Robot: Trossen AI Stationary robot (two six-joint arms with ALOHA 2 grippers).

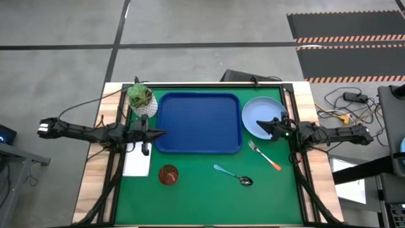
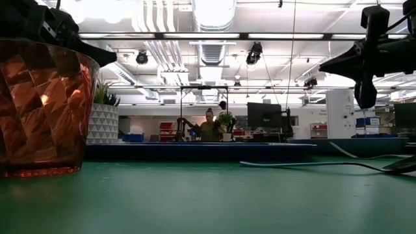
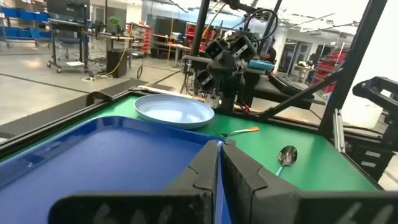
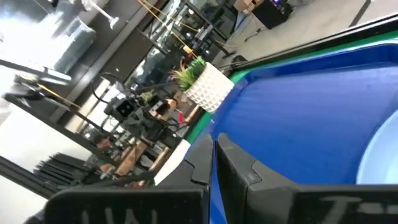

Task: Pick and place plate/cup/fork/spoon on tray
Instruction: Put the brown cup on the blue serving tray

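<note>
The dark-blue tray [image 1: 199, 123] lies on the green mat. The light-blue plate [image 1: 253, 113] rests flat on the mat just right of the tray. The reddish-brown cup [image 1: 168, 174] stands near the tray's near left corner. The orange-handled fork [image 1: 264, 155] and the teal-handled spoon [image 1: 233, 175] lie on the mat nearer than the plate. My right gripper [image 1: 261, 124] is shut and hovers over the plate's near part, high above it in the low view [image 2: 364, 65]. My left gripper [image 1: 163, 133] is shut and empty at the tray's left edge.
A white pot with a green plant [image 1: 142, 99] stands at the tray's far left corner. A white flat object [image 1: 137, 163] lies left of the cup, under my left arm. A black frame runs along the mat's sides. A person shows far off in the room [image 2: 209, 125].
</note>
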